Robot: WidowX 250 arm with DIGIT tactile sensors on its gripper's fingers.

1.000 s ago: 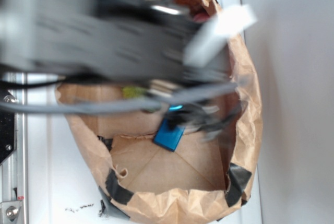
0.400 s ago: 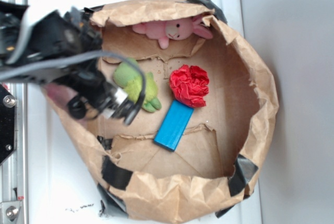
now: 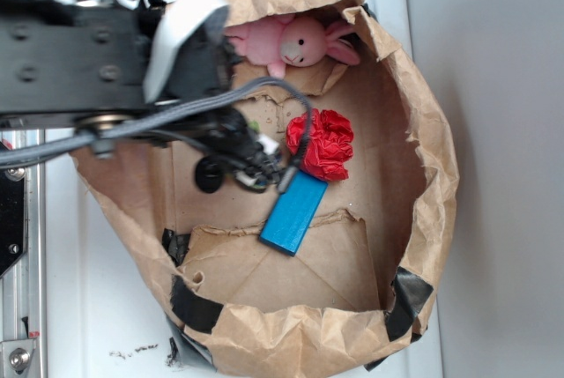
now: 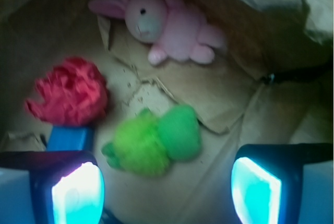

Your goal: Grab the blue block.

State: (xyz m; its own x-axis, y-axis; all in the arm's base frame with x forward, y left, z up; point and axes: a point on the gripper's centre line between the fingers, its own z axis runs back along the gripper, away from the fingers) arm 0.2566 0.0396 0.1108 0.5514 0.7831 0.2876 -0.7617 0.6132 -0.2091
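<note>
Exterior view, container: a brown paper bag (image 3: 423, 140) lies open on a white surface; all items rest on its floor.
Exterior view, target: the blue block (image 3: 293, 212) lies flat near the centre of the bag floor, long axis running from 1 o'clock to 7 o'clock.
Exterior view, neighbours: the red crumpled ball (image 3: 322, 142) touches or nearly touches the block's 1 o'clock end; the pink bunny (image 3: 295, 40) lies at 12 o'clock against the bag wall, well apart from the block.
Exterior view, end effector: the gripper (image 3: 264, 162) sits just beside the block's upper end, at its 10 o'clock side; the arm covers the bag's 9 to 11 o'clock sector. Jaw state cannot be read here.
Wrist view, end effector: the two lit finger pads (image 4: 78, 192) stand wide apart at the lower corners, released, with nothing between them.
Wrist view, target: the blue block (image 4: 70, 138) shows only as a short end just above the left pad, below the red crumpled ball (image 4: 68, 92).
Wrist view, obstruction: the green plush toy (image 4: 154, 143) lies between the pads, where the block should be.
Procedure, alignment: shift toward the block until it is centred between the pads, clear of the plush toy.
Procedure, grasp axis: judged best across the narrow width, near mid-length, away from the red ball.
Procedure, closure: descend to the bag floor, then close.
Risk: closing at the present position would likely take the plush toy.
</note>
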